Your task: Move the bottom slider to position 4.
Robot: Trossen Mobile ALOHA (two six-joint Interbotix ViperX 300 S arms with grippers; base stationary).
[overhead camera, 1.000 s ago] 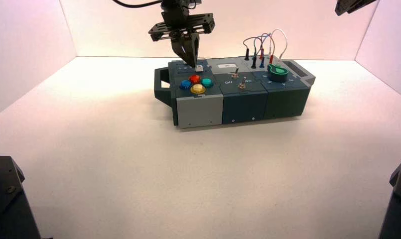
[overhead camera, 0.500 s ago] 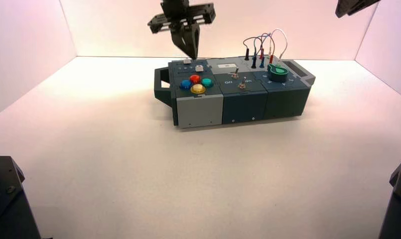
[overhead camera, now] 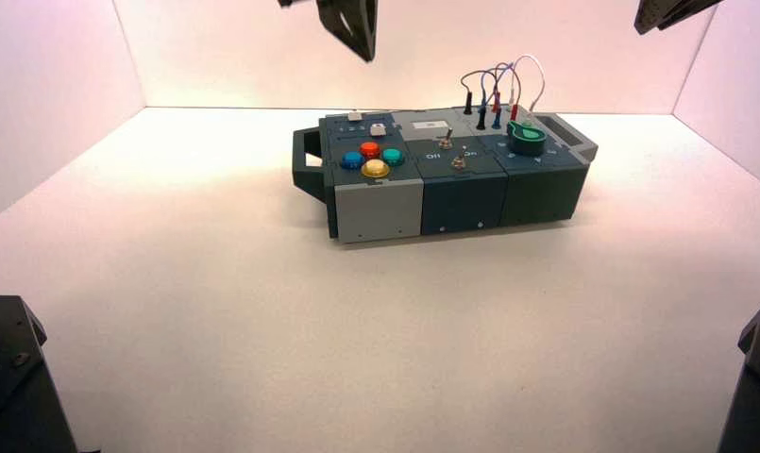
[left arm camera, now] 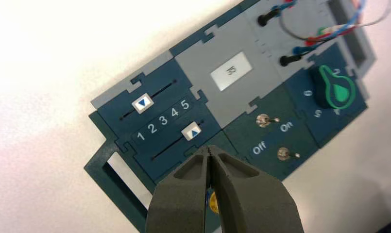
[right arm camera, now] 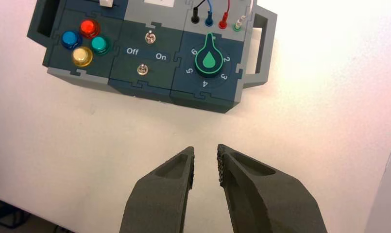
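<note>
Since one second ago the left gripper (left arm camera: 210,151) has risen from the bottom slider (left arm camera: 191,131) and now hangs high above the box (overhead camera: 461,193), its fingers pressed together and holding nothing, while the right gripper (right arm camera: 206,156) waits far off with fingers about half open. Just beyond the left fingertips, the white knob stands between numerals 4 (left arm camera: 174,112) and 5, so I judge the move done or nearly done. No container appears here.
</note>
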